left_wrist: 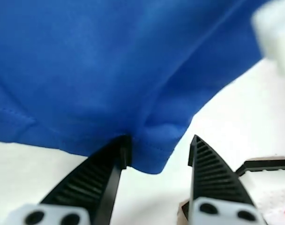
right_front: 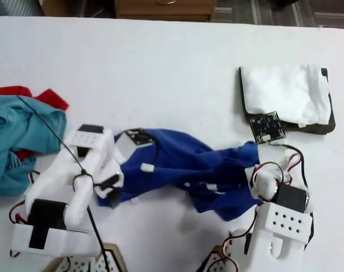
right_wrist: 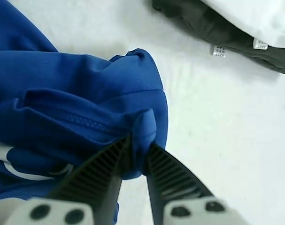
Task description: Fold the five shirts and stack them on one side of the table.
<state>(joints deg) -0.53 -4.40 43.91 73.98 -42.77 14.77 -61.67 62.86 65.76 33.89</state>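
Observation:
A crumpled blue shirt point(right_front: 183, 164) lies stretched across the middle of the white table point(right_front: 160, 68). My left gripper point(right_front: 110, 187) is at its left end. In the left wrist view this gripper point(left_wrist: 160, 140) stands open, with the blue shirt's point(left_wrist: 109, 70) hem hanging between the fingers point(left_wrist: 109, 173). My right gripper point(right_front: 252, 170) is at the shirt's right end. The right wrist view shows it point(right_wrist: 140, 143) shut on a bunched fold of the blue shirt point(right_wrist: 76, 93). A folded white shirt point(right_front: 285, 90) lies on a folded dark shirt point(right_front: 329, 116) at the back right.
A teal shirt point(right_front: 24, 136) and a red shirt point(right_front: 52, 97) lie heaped at the table's left edge. In the right wrist view the dark shirt point(right_wrist: 203, 28) and white shirt point(right_wrist: 255, 14) lie close beyond the gripper. The arm bases stand at the front edge.

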